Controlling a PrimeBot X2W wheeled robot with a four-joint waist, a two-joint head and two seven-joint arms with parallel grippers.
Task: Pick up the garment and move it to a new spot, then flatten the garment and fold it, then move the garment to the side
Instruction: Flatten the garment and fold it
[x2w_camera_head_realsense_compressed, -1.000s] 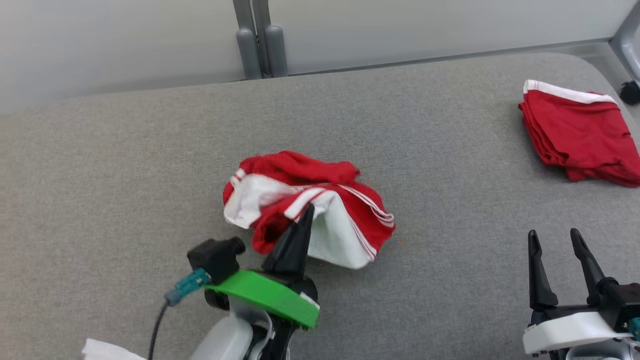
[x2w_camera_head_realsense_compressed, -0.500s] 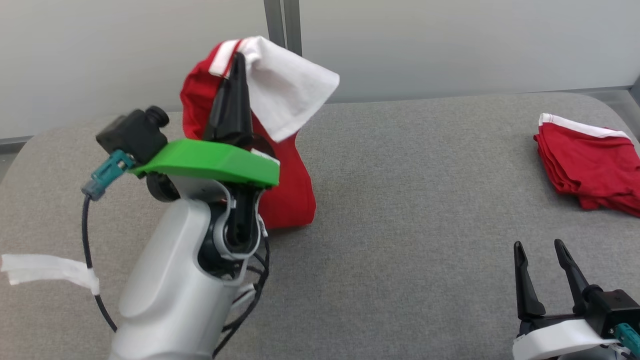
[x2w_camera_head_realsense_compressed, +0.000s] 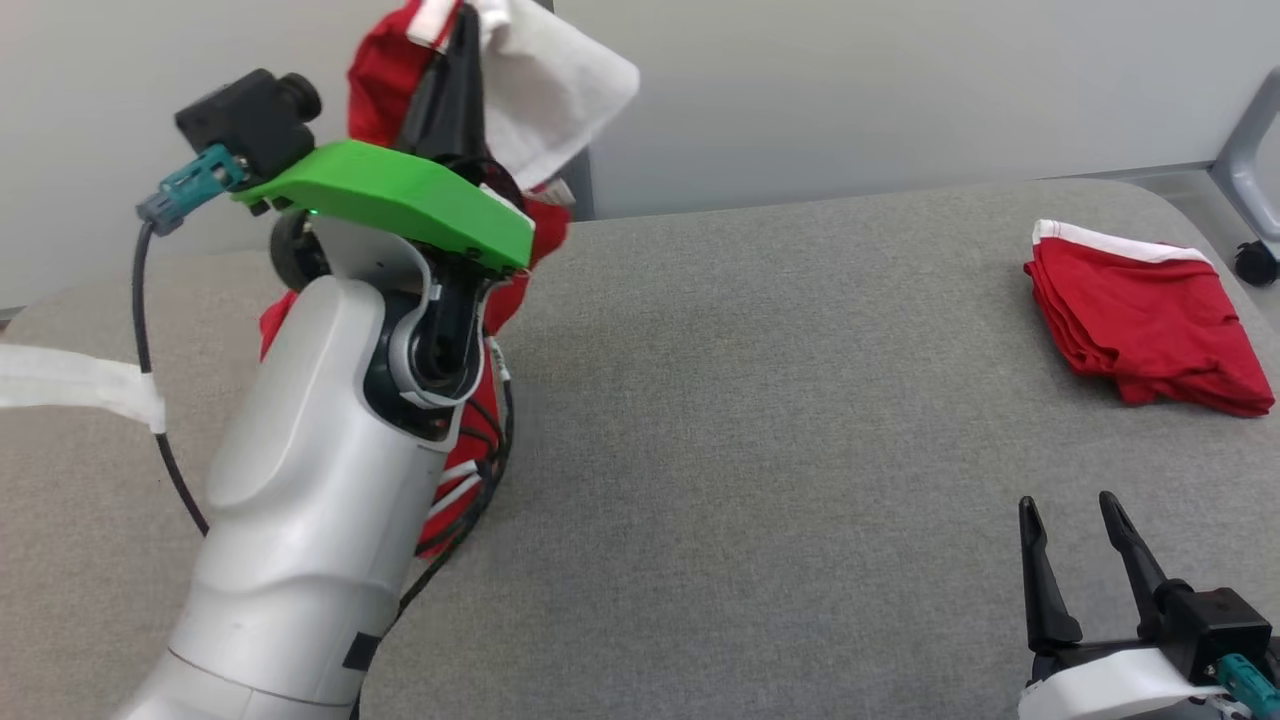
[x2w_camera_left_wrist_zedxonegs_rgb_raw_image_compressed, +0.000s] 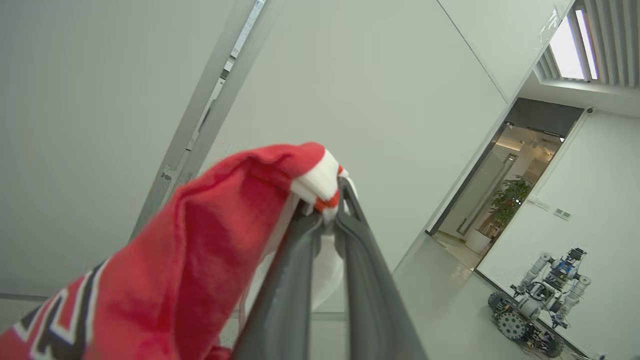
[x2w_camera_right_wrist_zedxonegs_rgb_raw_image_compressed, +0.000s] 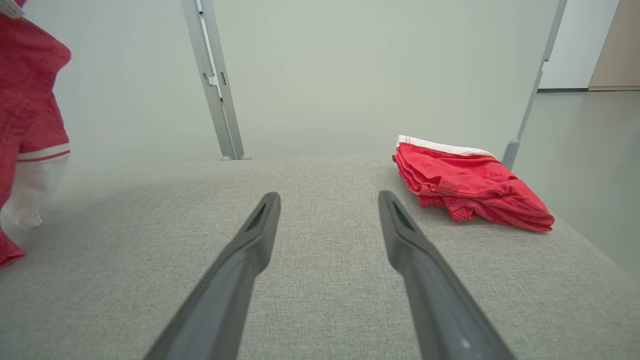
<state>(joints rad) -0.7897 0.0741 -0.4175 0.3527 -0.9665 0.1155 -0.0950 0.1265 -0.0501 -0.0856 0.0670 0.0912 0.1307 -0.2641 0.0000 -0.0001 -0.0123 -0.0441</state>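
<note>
Clutter first: pale left forearm (x2w_camera_head_realsense_compressed: 300, 520) and green wrist bracket (x2w_camera_head_realsense_compressed: 400, 195) in front of most of the garment (x2w_camera_head_realsense_compressed: 565, 85) in head view. Black cable (x2w_camera_head_realsense_compressed: 150, 400) looping down beside the forearm, white tape strip (x2w_camera_head_realsense_compressed: 70, 385) on it at the left edge. Grey upright post (x2w_camera_right_wrist_zedxonegs_rgb_raw_image_compressed: 215, 80) behind the far edge of the table (x2w_camera_head_realsense_compressed: 780, 380). Black caster (x2w_camera_head_realsense_compressed: 1256, 263) on a grey leg just off the far right corner. Through a doorway in left wrist view: another wheeled robot (x2w_camera_left_wrist_zedxonegs_rgb_raw_image_compressed: 540, 300), potted plant (x2w_camera_left_wrist_zedxonegs_rgb_raw_image_compressed: 510, 197).

Garment: red with white panel and stripes, pinched at a white-trimmed edge by left pincer (x2w_camera_head_realsense_compressed: 463, 25), jaws nearly together on the cloth. Held high over the table's left side, rest hanging behind the forearm. Lowest fold maybe brushing the table; hard to tell, hidden in head view and cropped in right wrist view.

Right pincer (x2w_camera_head_realsense_compressed: 1067, 500): wide, nothing in it, low over the near right of the table, well apart from both garments.

Counts: two red garments (one hanging, one folded red garment (x2w_camera_head_realsense_compressed: 1140, 320) at far right of the table), two pincers, one post, one cable, one tape strip.
</note>
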